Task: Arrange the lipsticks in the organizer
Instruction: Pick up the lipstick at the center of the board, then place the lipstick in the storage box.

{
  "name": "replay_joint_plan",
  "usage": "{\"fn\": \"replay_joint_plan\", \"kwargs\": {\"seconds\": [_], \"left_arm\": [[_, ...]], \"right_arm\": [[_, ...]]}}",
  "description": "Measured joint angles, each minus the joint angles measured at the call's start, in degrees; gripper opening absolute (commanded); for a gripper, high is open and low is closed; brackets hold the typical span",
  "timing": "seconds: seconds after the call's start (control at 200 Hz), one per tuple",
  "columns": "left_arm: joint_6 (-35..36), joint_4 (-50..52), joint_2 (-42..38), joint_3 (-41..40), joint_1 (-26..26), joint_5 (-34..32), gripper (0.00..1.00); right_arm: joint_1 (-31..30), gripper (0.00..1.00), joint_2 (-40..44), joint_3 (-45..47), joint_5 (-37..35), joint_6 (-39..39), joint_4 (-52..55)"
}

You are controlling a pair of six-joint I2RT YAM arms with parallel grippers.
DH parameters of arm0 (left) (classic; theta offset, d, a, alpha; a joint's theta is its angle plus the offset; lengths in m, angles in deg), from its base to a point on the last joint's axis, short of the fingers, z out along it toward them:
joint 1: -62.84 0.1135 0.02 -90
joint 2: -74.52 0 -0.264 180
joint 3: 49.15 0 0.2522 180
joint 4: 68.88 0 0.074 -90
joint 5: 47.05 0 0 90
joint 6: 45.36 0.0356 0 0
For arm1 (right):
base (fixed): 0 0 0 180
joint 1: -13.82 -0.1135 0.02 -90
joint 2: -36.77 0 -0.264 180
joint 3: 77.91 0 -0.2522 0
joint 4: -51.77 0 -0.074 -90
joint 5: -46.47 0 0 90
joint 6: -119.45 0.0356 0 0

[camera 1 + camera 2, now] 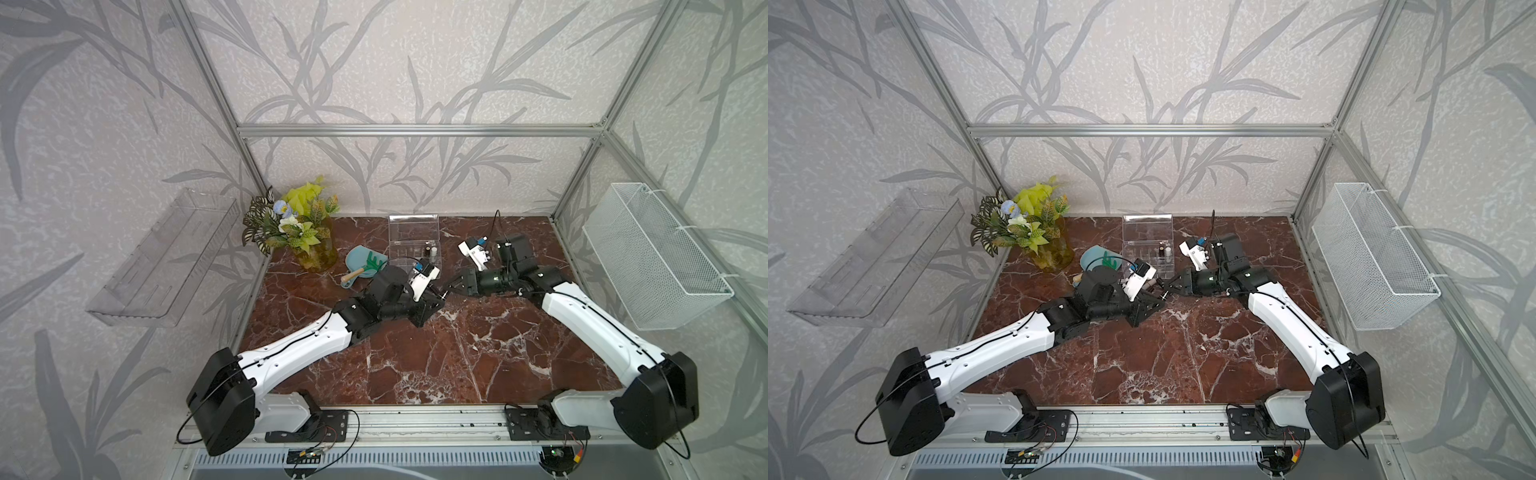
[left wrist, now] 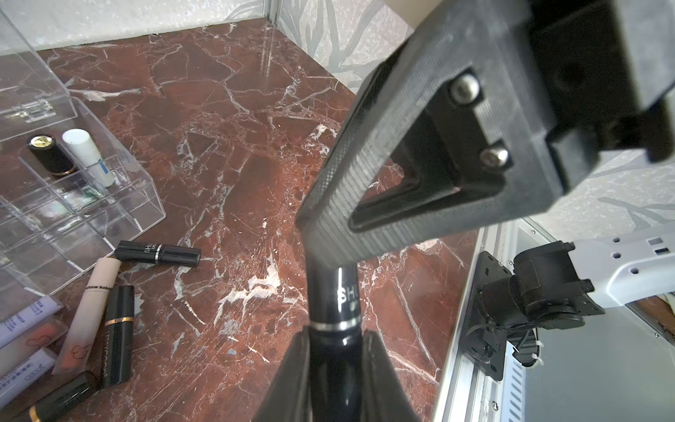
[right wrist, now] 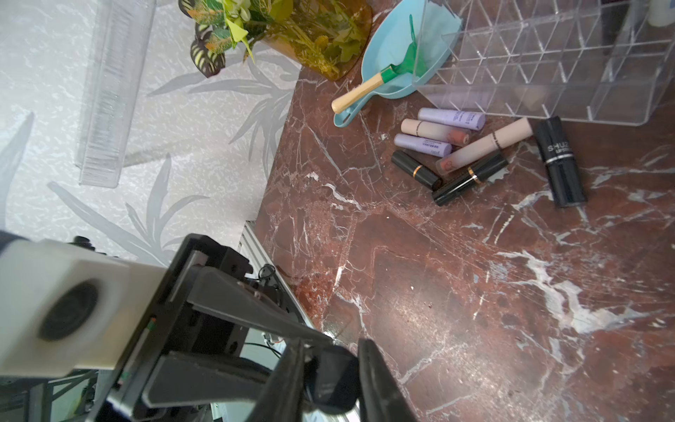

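A black lipstick (image 2: 336,296) with a silver band hangs above the marble table, held at both ends. My left gripper (image 2: 335,339) is shut on its lower half. My right gripper (image 3: 330,350) has its jaws against the other end (image 3: 334,380), and one of its fingers (image 2: 365,182) covers the tip in the left wrist view. The two grippers meet just in front of the clear organizer (image 1: 399,257). A black lipstick (image 2: 49,155) and a white one (image 2: 87,153) stand in the organizer's corner cells. Several loose lipsticks lie before it: lilac (image 3: 451,118), pale pink (image 3: 485,146) and black (image 3: 560,160).
A vase of leaves (image 1: 307,237) stands at the back left. Beside it a blue scoop (image 1: 357,257) holds a green rake (image 1: 372,262). A clear tray (image 1: 166,257) hangs on the left wall and a white mesh basket (image 1: 652,257) on the right wall.
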Motion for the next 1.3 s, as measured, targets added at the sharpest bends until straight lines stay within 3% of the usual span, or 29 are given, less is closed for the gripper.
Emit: {"fn": "replay_joint_plan", "kwargs": {"seconds": [0.075, 0.295, 0.38, 0.77, 1.035, 1.3], "left_arm": [[0.0, 0.1, 0.0, 0.0, -0.1, -0.3, 0.26], [0.1, -0.1, -0.8, 0.0, -0.1, -1.4, 0.83], [0.3, -0.6, -1.7, -0.2, -0.1, -2.9, 0.94], [-1.7, 1.1, -2.6, -1.3, 1.9, -14.6, 0.95], [-6.4, -1.7, -3.3, -7.8, 8.1, -13.6, 0.93], [-8.5, -5.3, -3.1, -9.3, 10.5, -11.2, 0.92]], "right_arm": [[-0.1, 0.19, 0.0, 0.0, 0.0, 0.3, -0.2], [-0.1, 0.18, -0.1, -0.2, -0.9, 0.0, 0.3], [-0.1, 0.17, -1.1, -1.7, -2.3, -1.0, 1.5], [-2.1, 0.17, -11.0, -15.7, -20.0, -7.9, 5.1], [-4.3, 0.16, -18.3, -21.0, -31.4, -11.9, 2.4], [-5.0, 0.16, -26.7, -26.3, -38.1, -14.8, -2.9]]}}
